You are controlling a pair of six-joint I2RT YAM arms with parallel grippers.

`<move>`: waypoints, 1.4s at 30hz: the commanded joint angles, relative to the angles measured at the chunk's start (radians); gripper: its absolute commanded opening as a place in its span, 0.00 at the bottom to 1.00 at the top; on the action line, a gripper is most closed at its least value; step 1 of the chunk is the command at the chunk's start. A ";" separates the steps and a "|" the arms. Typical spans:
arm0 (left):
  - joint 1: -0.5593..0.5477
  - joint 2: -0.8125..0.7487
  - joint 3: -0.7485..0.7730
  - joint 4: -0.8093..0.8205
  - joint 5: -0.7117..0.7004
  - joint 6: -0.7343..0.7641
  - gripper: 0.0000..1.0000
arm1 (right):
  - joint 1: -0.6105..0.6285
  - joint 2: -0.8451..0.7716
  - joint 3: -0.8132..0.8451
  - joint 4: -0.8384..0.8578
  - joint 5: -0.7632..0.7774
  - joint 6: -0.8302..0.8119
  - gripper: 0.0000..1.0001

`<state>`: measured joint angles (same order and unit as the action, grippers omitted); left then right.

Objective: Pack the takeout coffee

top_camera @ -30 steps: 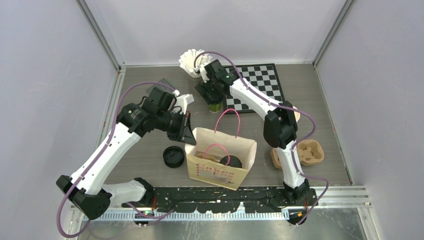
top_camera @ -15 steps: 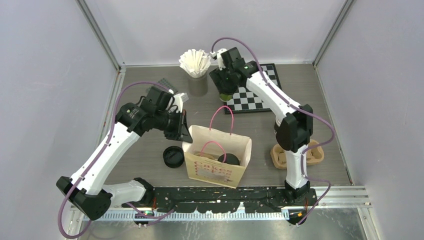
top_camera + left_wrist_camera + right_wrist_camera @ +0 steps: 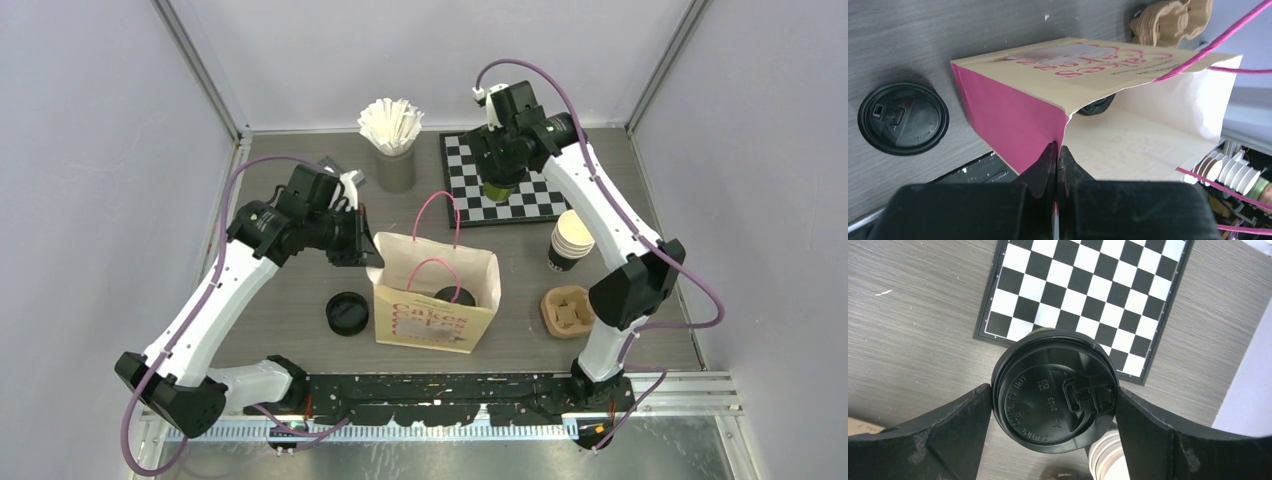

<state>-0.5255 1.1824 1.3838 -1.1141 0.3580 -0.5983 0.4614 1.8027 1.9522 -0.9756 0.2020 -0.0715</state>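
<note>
A takeout coffee [image 3: 499,189], olive-green with a black lid [image 3: 1054,390], hangs above the chessboard [image 3: 460,172]. My right gripper [image 3: 500,180] is shut on it, and both fingers [image 3: 963,415] press the lid's rim. A cream paper bag [image 3: 432,318] with pink handles stands upright near the front of the table. My left gripper [image 3: 1057,147] is shut on the rim at the bag's left corner [image 3: 375,262]. A second black lid [image 3: 451,296] shows inside the bag [image 3: 1023,115], and the cup under it is hidden.
A loose black lid [image 3: 347,313] lies left of the bag. A stack of paper cups [image 3: 571,240] and a brown pulp carrier [image 3: 568,310] sit to the right. A cup of white straws [image 3: 392,135] stands at the back.
My right arm has lifted the coffee from beside the straw cup and swung it right, over the chessboard. The left gripper has kept its hold, and the bag now stands straighter.
</note>
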 commanded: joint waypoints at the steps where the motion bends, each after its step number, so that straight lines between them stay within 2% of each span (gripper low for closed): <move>1: 0.009 -0.009 -0.009 0.159 -0.040 -0.061 0.00 | 0.002 -0.121 0.001 -0.082 0.050 0.024 0.85; 6: 0.014 -0.021 -0.059 0.303 -0.060 -0.093 0.00 | 0.001 -0.189 0.009 -0.130 0.084 0.038 0.86; 10: 0.023 -0.003 -0.051 0.306 -0.065 -0.084 0.00 | 0.002 -0.228 0.026 -0.154 0.095 0.036 0.86; 13: 0.041 0.004 -0.049 0.289 -0.068 -0.074 0.00 | 0.001 -0.263 -0.003 -0.147 0.088 0.032 0.86; 19: 0.088 0.000 0.025 0.154 -0.122 0.003 0.00 | 0.001 -0.324 -0.142 -0.121 0.027 0.070 0.86; 24: 0.100 -0.014 0.026 0.094 -0.161 0.025 0.00 | 0.001 -0.386 -0.343 -0.016 -0.023 0.164 0.85; 30: 0.117 -0.034 0.009 0.079 -0.197 0.024 0.00 | 0.005 -0.423 -0.613 0.171 -0.036 0.159 0.86; 42: 0.132 -0.024 0.004 0.057 -0.233 0.042 0.00 | 0.018 -0.341 -0.762 0.404 -0.038 0.140 0.88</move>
<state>-0.3988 1.1683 1.3762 -1.0546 0.1490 -0.5854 0.4644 1.4506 1.2289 -0.7151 0.1699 0.0662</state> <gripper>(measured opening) 0.009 0.896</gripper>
